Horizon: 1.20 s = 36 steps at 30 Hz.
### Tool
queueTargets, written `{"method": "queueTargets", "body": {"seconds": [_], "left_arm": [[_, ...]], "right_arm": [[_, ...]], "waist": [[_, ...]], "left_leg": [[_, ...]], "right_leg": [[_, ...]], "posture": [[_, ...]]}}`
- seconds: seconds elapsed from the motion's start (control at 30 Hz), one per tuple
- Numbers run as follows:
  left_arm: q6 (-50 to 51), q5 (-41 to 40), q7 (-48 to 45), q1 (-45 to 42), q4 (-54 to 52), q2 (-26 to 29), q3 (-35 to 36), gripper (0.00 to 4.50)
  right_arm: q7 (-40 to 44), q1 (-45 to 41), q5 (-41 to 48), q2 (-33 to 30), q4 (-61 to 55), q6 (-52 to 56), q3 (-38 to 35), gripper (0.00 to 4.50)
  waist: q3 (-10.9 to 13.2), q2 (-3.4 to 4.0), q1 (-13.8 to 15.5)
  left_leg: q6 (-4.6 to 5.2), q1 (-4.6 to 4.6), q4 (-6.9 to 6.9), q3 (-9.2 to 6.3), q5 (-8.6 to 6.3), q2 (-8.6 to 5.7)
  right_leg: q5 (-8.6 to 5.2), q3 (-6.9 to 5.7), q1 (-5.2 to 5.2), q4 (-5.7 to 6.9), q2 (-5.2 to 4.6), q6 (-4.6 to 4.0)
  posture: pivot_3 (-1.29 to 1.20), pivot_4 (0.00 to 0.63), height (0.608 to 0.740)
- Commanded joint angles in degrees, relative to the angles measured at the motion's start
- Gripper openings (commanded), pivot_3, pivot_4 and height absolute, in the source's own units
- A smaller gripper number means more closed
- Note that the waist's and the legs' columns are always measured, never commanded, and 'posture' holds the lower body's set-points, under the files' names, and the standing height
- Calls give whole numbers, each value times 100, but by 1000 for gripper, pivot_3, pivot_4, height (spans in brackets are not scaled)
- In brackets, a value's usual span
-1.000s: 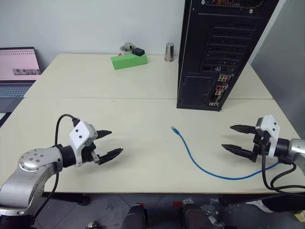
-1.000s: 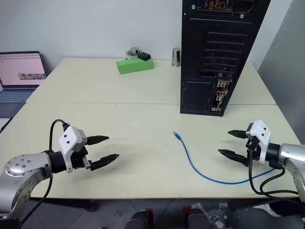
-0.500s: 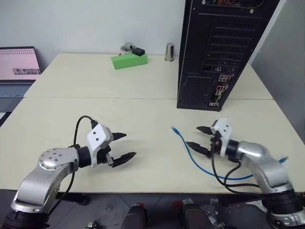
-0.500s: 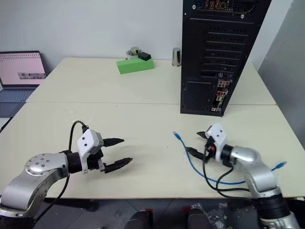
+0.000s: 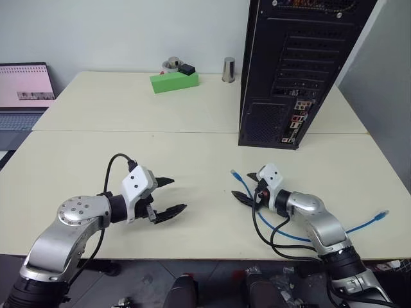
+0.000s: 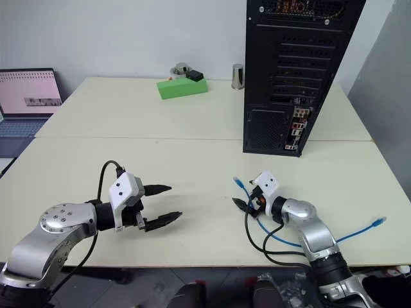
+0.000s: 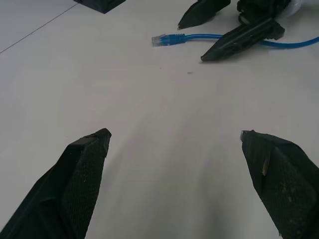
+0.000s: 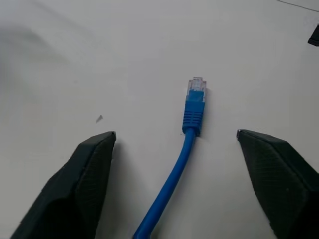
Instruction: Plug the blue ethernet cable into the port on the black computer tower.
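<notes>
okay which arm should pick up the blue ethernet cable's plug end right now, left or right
Right. The right gripper has its open fingers on either side of the blue ethernet cable just behind the plug, which lies flat on the table. The left gripper hangs open well off to the side, with bare table between.

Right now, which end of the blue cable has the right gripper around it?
The plug end of the blue ethernet cable nearer the black computer tower; it lies between the right gripper's open fingers. The other end lies far off by the table edge.

Black computer tower (image 5: pixel 292 70) top cut off; port among its rear connectors too small to tell.
</notes>
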Motion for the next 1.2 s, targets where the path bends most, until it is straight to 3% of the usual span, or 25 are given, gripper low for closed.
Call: {"method": "queueTargets", "body": {"seconds": [0.03, 0.2, 0.47, 0.83, 1.2], "left_arm": [[-141, 42, 0, -31, -31, -32, 7, 4500], [-220, 85, -33, -118, 83, -100, -63, 4500], [-379, 230, -207, -434, 436, -121, -287, 4500], [-1071, 758, -1026, -1464, 1537, -256, -1207, 4500], [-1628, 1064, -1570, -1954, 2167, -630, -1697, 4500]], "right_arm": [[-30, -29, -79, -13, -73, 128, 0, 3229], [13, -72, -122, -59, -46, 288, 18, 2203], [178, -239, -77, -76, -29, 416, 55, 124], [1599, -700, 95, -598, -1210, 788, 924, 55], [1855, -963, 164, -596, -1510, 1129, 1008, 55]], "waist": [[0, 0, 0], [0, 0, -1], [-1, -1, -6], [1, 1, 1], [0, 0, -4]], "left_leg": [[0, 0, 0, 0, 0, 0], [0, 1, 0, 0, 0, 0], [0, 2, 0, -1, 0, 0], [0, -1, 1, -4, 0, 0], [0, -4, 2, -8, 0, -1]], "right_leg": [[0, 0, 0, 0, 0, 0], [0, 0, 1, 0, 0, 0], [0, -2, 1, 0, 1, 0], [0, -5, -1, 1, 3, 0], [0, -9, -2, 2, 3, 0]], "posture": [[0, 150, 740], [0, 150, 740], [0, 150, 740], [0, 150, 740], [0, 150, 740]]}}
